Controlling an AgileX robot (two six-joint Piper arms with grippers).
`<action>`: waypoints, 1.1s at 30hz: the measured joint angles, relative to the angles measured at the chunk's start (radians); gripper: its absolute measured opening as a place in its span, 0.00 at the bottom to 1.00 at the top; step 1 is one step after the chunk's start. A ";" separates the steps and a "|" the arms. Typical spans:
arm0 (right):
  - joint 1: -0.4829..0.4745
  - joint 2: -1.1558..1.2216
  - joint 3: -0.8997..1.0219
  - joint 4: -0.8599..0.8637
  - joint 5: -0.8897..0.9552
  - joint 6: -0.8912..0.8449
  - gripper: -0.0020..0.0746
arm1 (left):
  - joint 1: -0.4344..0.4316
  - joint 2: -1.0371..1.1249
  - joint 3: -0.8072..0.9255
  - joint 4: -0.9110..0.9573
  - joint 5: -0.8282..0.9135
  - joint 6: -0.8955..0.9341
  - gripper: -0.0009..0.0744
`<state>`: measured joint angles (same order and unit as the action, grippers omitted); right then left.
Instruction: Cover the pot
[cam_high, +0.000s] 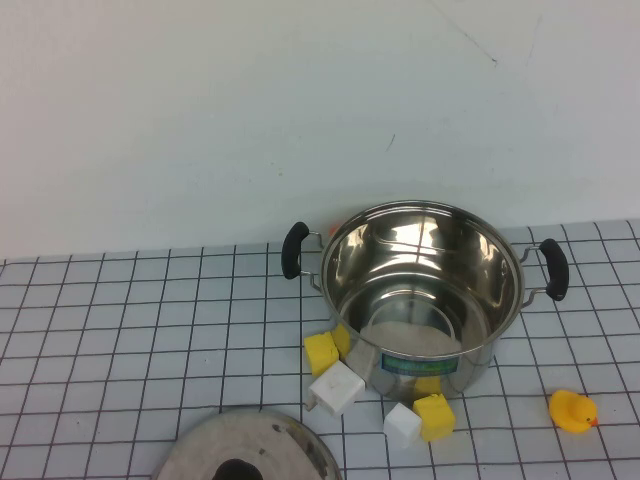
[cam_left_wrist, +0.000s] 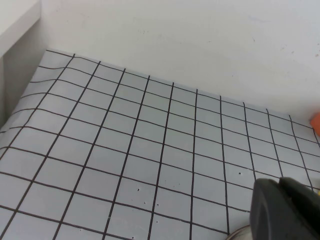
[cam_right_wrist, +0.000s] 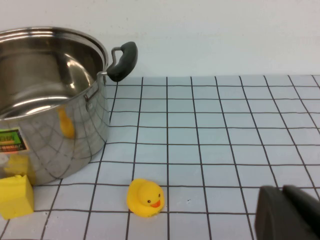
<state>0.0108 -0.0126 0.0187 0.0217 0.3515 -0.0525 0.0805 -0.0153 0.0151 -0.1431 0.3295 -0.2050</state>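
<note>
The steel pot (cam_high: 420, 290) stands open and uncovered at the middle right of the table, with black side handles and a green-blue label. It also shows in the right wrist view (cam_right_wrist: 45, 100). The round steel lid (cam_high: 245, 450) with a black knob lies flat at the front edge, left of the pot. Neither gripper shows in the high view. My left gripper (cam_left_wrist: 280, 185) is shut and empty, well above the table. My right gripper (cam_right_wrist: 284, 192) is shut and empty, well above the table to the right of the pot.
Yellow blocks (cam_high: 322, 352) (cam_high: 434, 416) and white blocks (cam_high: 337, 388) (cam_high: 402, 424) lie against the pot's front. A yellow rubber duck (cam_high: 573, 410) sits to the front right of the pot, also in the right wrist view (cam_right_wrist: 145, 198). A white wall stands behind the table.
</note>
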 joint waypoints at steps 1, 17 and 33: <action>0.000 0.000 0.000 0.000 0.000 0.000 0.02 | 0.000 0.000 0.000 0.000 0.000 0.000 0.01; 0.000 0.000 0.000 0.000 0.000 0.000 0.02 | 0.000 0.000 0.000 0.000 0.000 0.000 0.01; 0.000 0.000 0.006 0.414 -0.009 0.220 0.02 | 0.000 0.000 0.000 0.000 0.000 0.000 0.01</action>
<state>0.0108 -0.0126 0.0246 0.4356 0.3420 0.1678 0.0805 -0.0153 0.0151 -0.1431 0.3295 -0.2050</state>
